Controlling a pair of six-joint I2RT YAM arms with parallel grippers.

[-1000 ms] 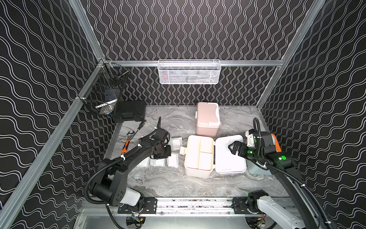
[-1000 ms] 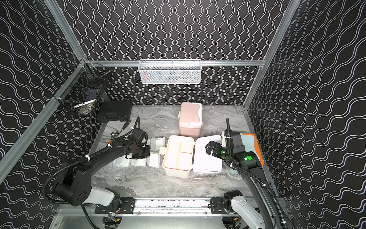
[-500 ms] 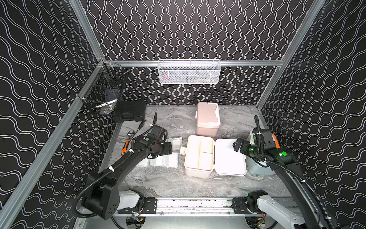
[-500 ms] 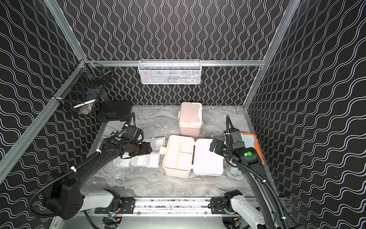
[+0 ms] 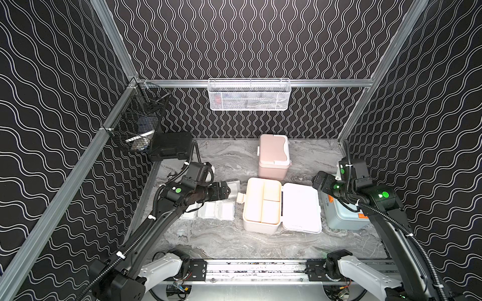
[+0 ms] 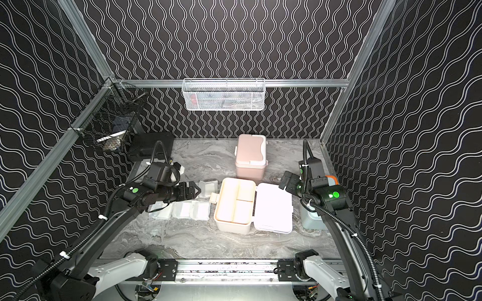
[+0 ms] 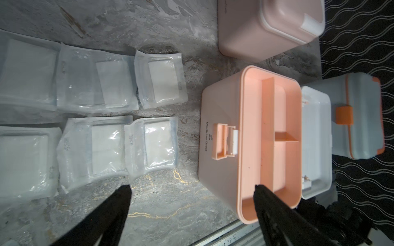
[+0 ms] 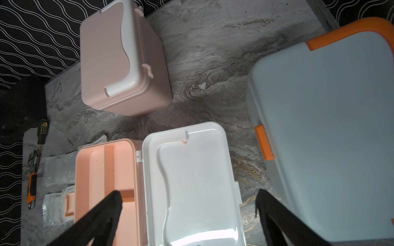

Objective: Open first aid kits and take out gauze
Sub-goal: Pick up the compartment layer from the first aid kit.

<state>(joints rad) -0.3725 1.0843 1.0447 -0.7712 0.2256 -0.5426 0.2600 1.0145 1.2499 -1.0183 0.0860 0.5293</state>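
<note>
Grey marbled table [image 5: 229, 156] floors a booth walled in black wavy-lined paper. In both top views a white mesh basket [image 5: 249, 95] hangs on the back rail and a black wire basket [image 5: 138, 125] on the side rail to my left, with a black case [image 5: 170, 146] in the far corner below it. The white kit [image 5: 262, 206] sits mid-table with its lid [image 5: 302, 208] laid flat toward my right. The pink kit [image 5: 273, 159] stands shut just behind it, and the light blue kit [image 5: 339, 221] stands shut beside the lid, partly under my right arm. The gauze packets [image 5: 216, 211] lie on the table just beside the white kit, on my left. My left end effector [image 5: 229, 191] hovers by them, pointing toward the white kit, and my right end effector [image 5: 316, 181] hangs near the far edge of the lid, next to the light blue kit. From the left wrist, my left end effector [image 7: 191, 187] is spread wide and carries nothing. Six gauze packets [image 7: 113, 147] show in two rows (clear wrappers, white pads inside). The white kit's peach tray [image 7: 273, 136] shows only bare plastic in its compartments, and its latch [image 7: 223, 141] hangs loose on the front. From the right wrist, my right end effector [image 8: 187, 191] is likewise released, with nothing between its fingers [image 8: 102, 215].
</note>
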